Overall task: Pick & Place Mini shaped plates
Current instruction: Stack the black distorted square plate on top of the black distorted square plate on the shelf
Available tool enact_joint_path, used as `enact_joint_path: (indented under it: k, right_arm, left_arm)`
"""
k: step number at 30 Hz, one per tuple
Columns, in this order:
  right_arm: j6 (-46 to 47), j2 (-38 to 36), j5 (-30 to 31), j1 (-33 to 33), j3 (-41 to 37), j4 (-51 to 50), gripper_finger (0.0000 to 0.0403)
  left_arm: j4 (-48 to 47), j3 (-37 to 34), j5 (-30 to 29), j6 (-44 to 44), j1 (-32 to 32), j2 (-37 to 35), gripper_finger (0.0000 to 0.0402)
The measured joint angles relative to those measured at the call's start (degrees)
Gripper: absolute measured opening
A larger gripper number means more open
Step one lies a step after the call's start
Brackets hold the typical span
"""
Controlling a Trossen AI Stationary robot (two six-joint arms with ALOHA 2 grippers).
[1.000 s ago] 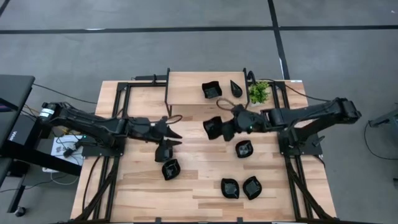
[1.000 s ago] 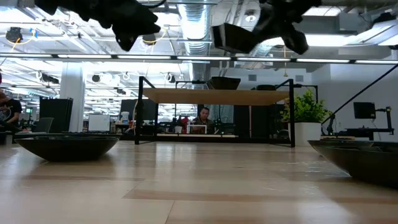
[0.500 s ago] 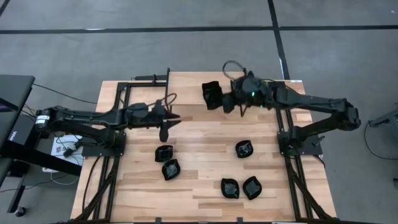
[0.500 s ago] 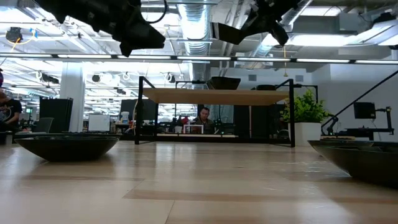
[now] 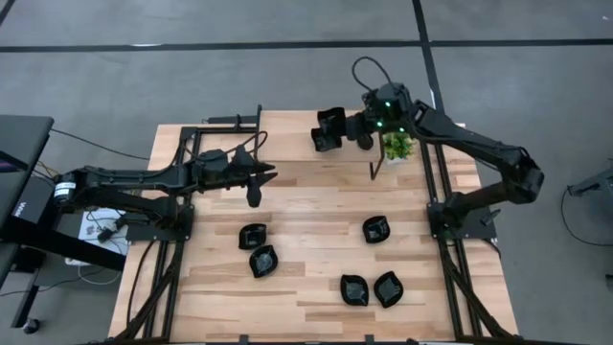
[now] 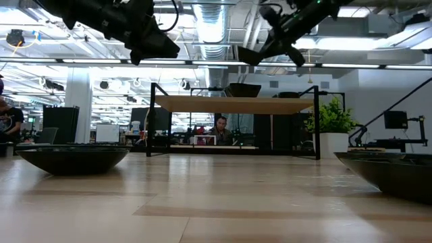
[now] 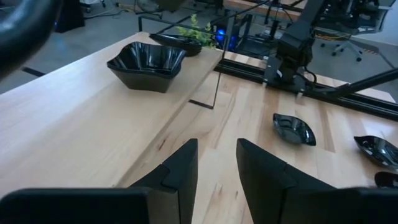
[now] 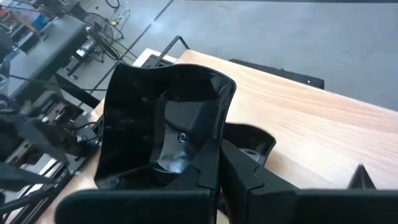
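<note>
The right arm's fingers [image 8: 219, 163] are clenched on the rim of a square black plate [image 8: 163, 124], which is held tilted in the air above the raised shelf [image 5: 287, 134] at the far side of the desk [image 5: 306, 220]. A second plate [image 8: 249, 142] can be seen just beneath and beside the held one, already resting on the shelf. The left arm's fingers [image 7: 214, 165] are parted with nothing between them, hovering above the desk near the shelf's left end.

Only a thin edge of the glossy plate is pinched, so it could slip or swing in the grip if the wrist is moved sharply. If the plate is lowered where it now hangs, it could be set partly on the plate beneath, leaving it tipped or knocking the other aside. A release made while the plate is tilted would likely let it clatter and slide toward the shelf's edge. The small plant [image 5: 397, 144] stands close by the right wrist and could be brushed during withdrawal. Five more plates [image 5: 375, 230] remain on the desk.
</note>
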Motion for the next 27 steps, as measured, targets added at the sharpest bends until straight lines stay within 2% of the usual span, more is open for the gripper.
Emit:
enact_joint_path:
  k: [6, 16, 27]
  right_arm:
    - [0.0, 5.07, -3.82, -2.04, 4.35, -2.56, 0.0001]
    - [0.04, 12.28, -4.01, -0.8, 11.1, -10.92, 0.0001]
    - [0.66, 13.28, -3.38, -0.96, 12.13, -16.21, 0.0001]
  left_arm:
    - [0.0, 0.0, -0.11, -0.02, 0.07, 0.01, 0.0112]
    - [-0.02, 0.0, 0.32, -0.02, 0.07, 0.02, 0.0112]
    - [-0.02, 0.0, 0.43, -0.04, -0.04, 0.04, 0.0112]
